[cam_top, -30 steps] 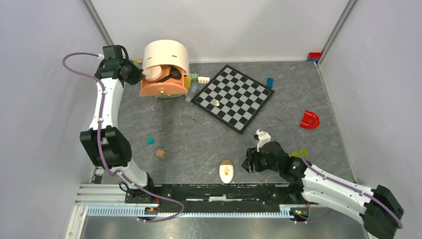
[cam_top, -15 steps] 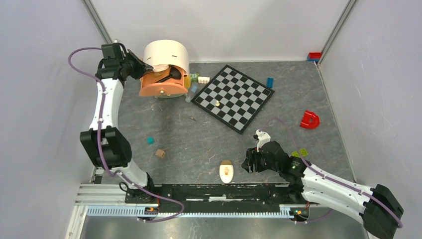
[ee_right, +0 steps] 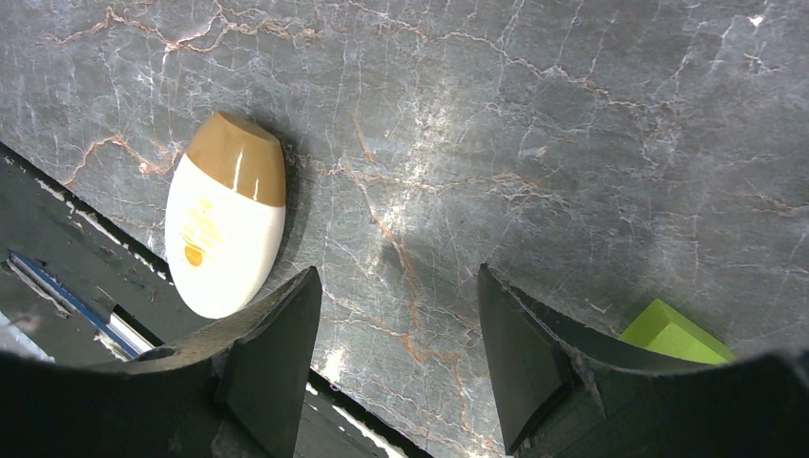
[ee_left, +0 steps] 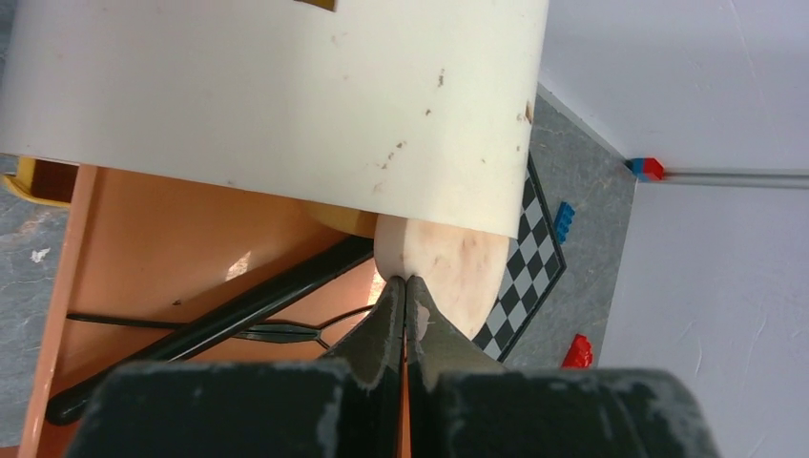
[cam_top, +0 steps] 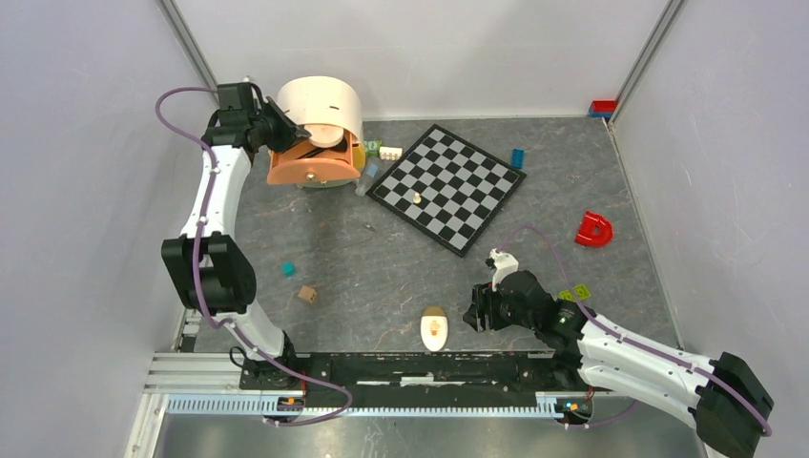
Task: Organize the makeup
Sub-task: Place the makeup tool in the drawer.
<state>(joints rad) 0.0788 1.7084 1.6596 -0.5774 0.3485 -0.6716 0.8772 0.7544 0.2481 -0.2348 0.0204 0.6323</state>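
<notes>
An orange tray (cam_top: 310,174) under a curved cream lid (cam_top: 320,100) stands at the back left. My left gripper (cam_top: 294,134) is shut, and its tips (ee_left: 405,283) touch the edge of the round peach compact (ee_left: 448,267), which sits half under the lid (ee_left: 286,86). A black brush (ee_left: 219,315) lies in the tray (ee_left: 153,239). The white bottle with a brown cap lies at the table's near edge. My right gripper (cam_top: 474,315) is open and empty, just right of it. In the right wrist view the bottle (ee_right: 224,229) is left of the gripper (ee_right: 396,286).
The chessboard (cam_top: 448,186) lies right of the tray with a small piece (cam_top: 416,197) on it. A red D-shaped toy (cam_top: 593,230), a blue brick (cam_top: 516,157), a teal cube (cam_top: 287,269), a brown cube (cam_top: 306,294) and green bricks (cam_top: 575,293) are scattered about.
My left gripper has moved right, up to the tray, and the peach compact now sits further in under the lid. The right arm has not moved.
</notes>
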